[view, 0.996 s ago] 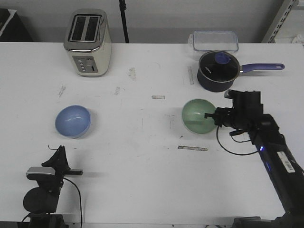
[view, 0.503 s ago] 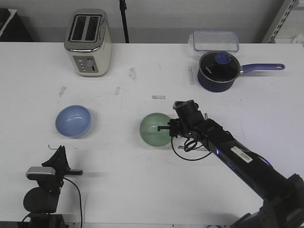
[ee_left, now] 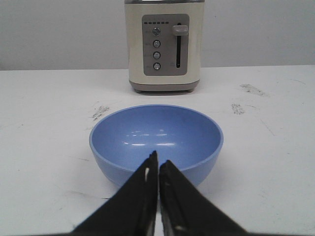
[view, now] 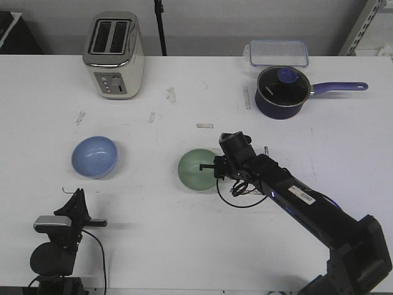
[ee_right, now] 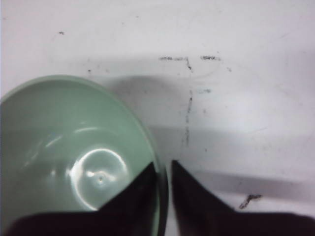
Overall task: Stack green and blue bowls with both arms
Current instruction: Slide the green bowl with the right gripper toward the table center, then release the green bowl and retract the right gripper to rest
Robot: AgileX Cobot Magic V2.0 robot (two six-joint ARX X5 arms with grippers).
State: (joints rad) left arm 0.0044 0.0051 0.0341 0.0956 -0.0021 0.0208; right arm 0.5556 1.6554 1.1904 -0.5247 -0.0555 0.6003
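Observation:
The pale green bowl (view: pixel 197 169) is near the middle of the table, held by its right rim in my right gripper (view: pixel 213 167). In the right wrist view the two fingers pinch the green bowl's rim (ee_right: pixel 161 172), one inside and one outside. The light blue bowl (view: pixel 94 157) sits upright on the table at the left, apart from the green one. My left gripper (ee_left: pixel 158 162) is shut and empty, low at the front left edge (view: pixel 75 200), just short of the blue bowl (ee_left: pixel 156 140).
A cream toaster (view: pixel 114 55) stands at the back left. A dark navy saucepan (view: pixel 281 92) with a purple handle and a clear plastic box (view: pixel 278 52) stand at the back right. Tape strips and scuff marks dot the white table (view: pixel 184 246).
My right arm has carried the green bowl leftward from the right side near the saucepan to the table's middle; in the last half second it moved only slightly left. The left arm has stayed still.

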